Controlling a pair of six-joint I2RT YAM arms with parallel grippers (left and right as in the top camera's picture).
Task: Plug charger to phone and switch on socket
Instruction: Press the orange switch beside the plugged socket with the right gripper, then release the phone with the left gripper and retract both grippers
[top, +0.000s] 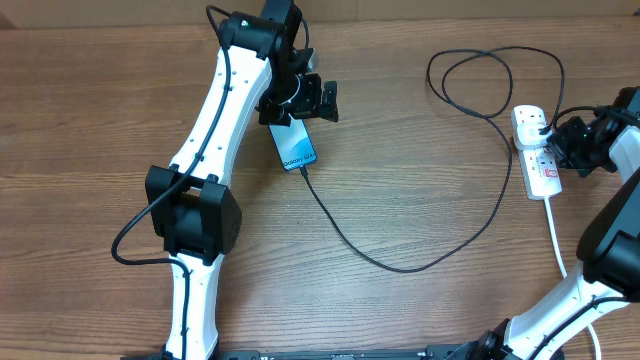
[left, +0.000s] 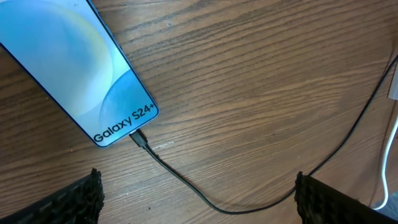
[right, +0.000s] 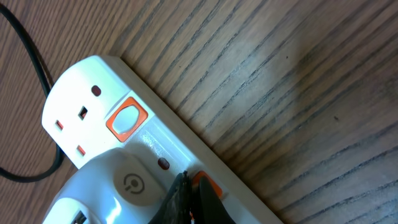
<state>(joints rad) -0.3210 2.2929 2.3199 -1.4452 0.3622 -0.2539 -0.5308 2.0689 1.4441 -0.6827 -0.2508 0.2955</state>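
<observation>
1. Near the desk's far edge I am hovering the left gripper (top: 298, 105), jaws wide apart and empty, over the phone (top: 294, 146), because the charger (top: 400, 268) is sitting in its port.
2. At the right edge, the right gripper (right: 188, 198), jaws closed together, is touching a switch (right: 208, 183) on the socket (top: 535, 150).

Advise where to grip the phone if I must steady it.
Pinch the phone by its two long edges near mid-length, from straight above. It lies flat, screen up, and the charger connector fills the lettered end; keep off that end.
</observation>
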